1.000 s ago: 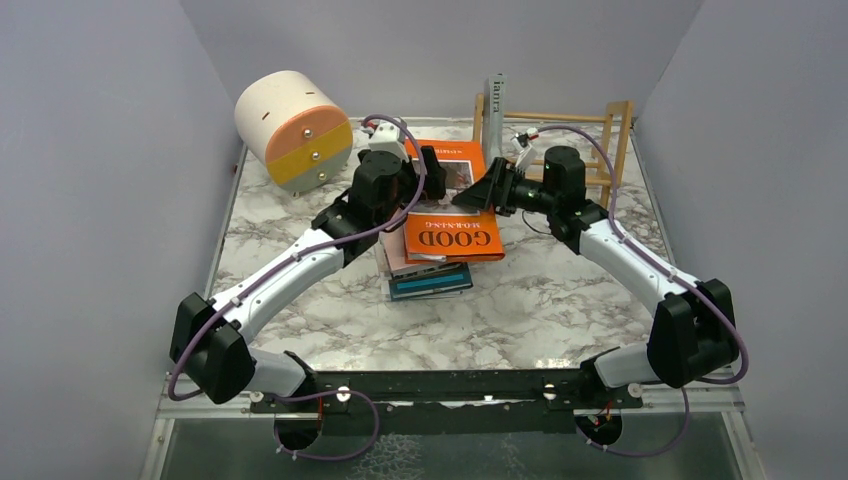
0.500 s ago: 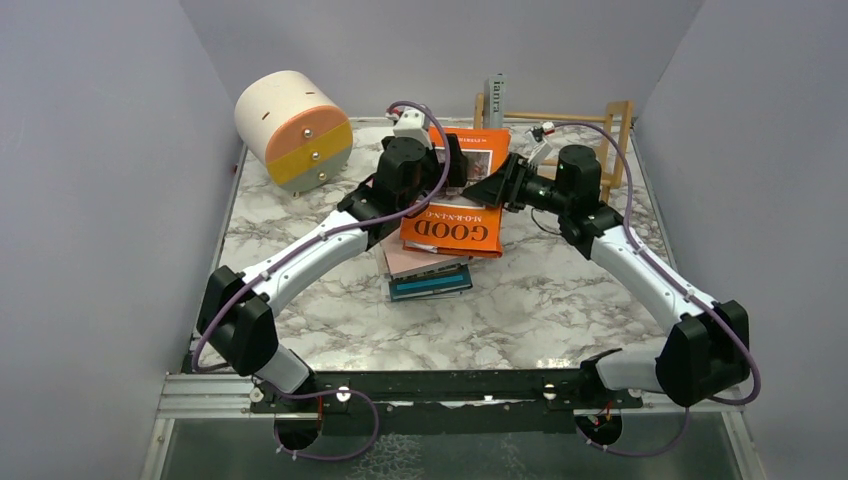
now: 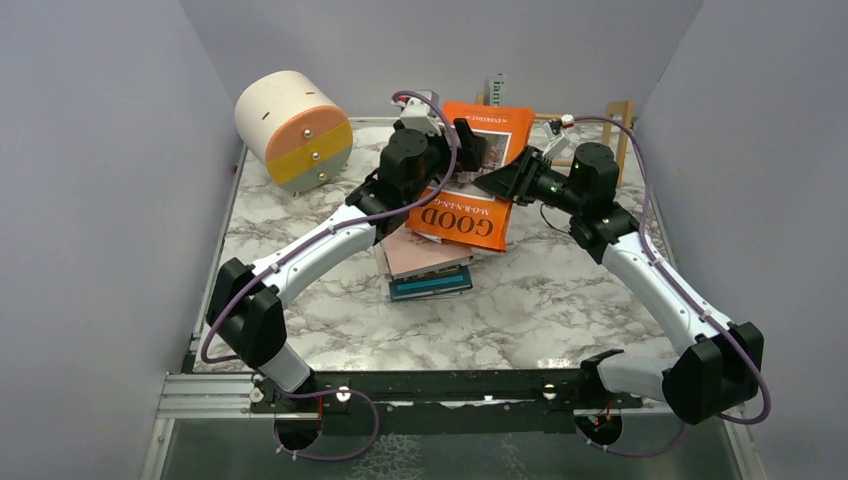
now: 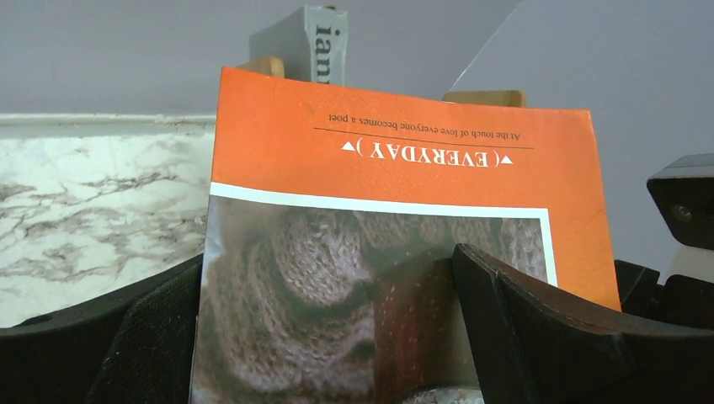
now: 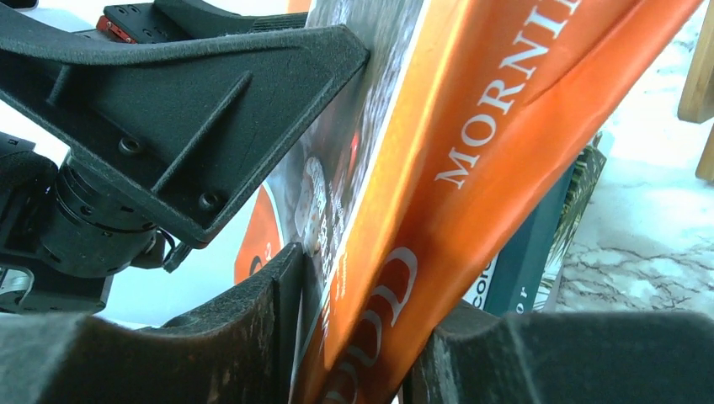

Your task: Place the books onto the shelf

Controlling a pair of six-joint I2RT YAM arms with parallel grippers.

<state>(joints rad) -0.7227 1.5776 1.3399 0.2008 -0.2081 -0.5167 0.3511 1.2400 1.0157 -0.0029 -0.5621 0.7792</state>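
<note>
An orange book (image 3: 470, 195) titled GOOD MORNING is held tilted, its lower edge in the air above the stack of books (image 3: 430, 265) and its top leaning toward the shelf (image 3: 620, 125). My right gripper (image 3: 508, 180) is shut on its right edge; in the right wrist view both fingers press the orange book (image 5: 471, 168) at my right gripper (image 5: 370, 286). My left gripper (image 3: 458, 155) is open at the book's upper left, one finger behind and one in front of the cover (image 4: 396, 168), seen at my left gripper (image 4: 328, 261). A grey book (image 3: 496, 85) stands upright in the shelf.
A round cream, orange and yellow drum (image 3: 293, 128) sits at the back left. Pink and teal books (image 5: 526, 244) lie in the stack under the orange one. Grey walls enclose the marble table (image 3: 540, 300) on three sides.
The orange book, already raised and tilted, rose a little higher, shifted back and right. Both arms moved with it. The right gripper's jaws narrowed onto the book's edge.
</note>
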